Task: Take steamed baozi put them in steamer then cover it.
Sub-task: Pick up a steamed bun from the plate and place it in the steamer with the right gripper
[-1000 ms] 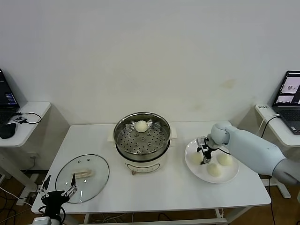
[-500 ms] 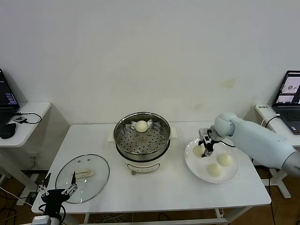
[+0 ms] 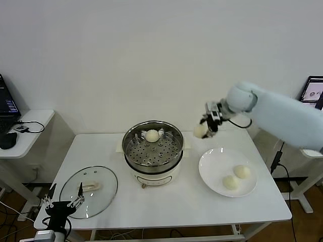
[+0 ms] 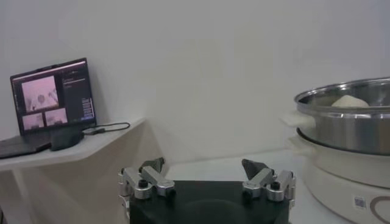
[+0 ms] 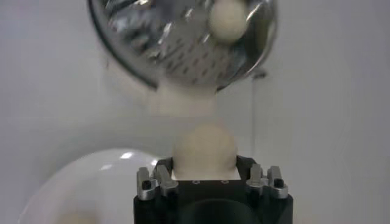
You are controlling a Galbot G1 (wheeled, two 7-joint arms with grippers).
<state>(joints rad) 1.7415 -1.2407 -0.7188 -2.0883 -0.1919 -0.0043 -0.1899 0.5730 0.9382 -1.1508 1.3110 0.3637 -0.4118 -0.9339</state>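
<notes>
**Inspector:** Steel steamer [image 3: 153, 147] stood at the table's [image 3: 176, 201] centre on its white base, with one bun [image 3: 152, 135] lying on the perforated floor toward the back rim. Where was the right gripper?

**Assistant:** Right gripper [image 3: 206, 126] was raised in the air between the steamer and the plate [image 3: 212, 169], above table level. Its fingers were clamped on a carried bun [image 3: 200, 130], which sat between them and stuck out past the tips; the wrist view confirmed this [image 5: 205, 150].

**Inspector:** And that bun relative to the steamer?

**Assistant:** Just beside the steamer's right rim, higher than it, not over the basket. In the right wrist view the steamer [image 5: 183, 42] lay beyond the held bun.

**Inspector:** The rest?

**Assistant:** Two buns lay on the plate, touching or nearly so: one [image 3: 242, 172] and another [image 3: 230, 182]. The lid [image 3: 89, 191] lay flat on the table's left front, well apart from the steamer. Left gripper [image 3: 63, 203] hung low by the table's front left corner, near the lid's edge, fingers spread and holding nothing [image 4: 207, 176].
</notes>
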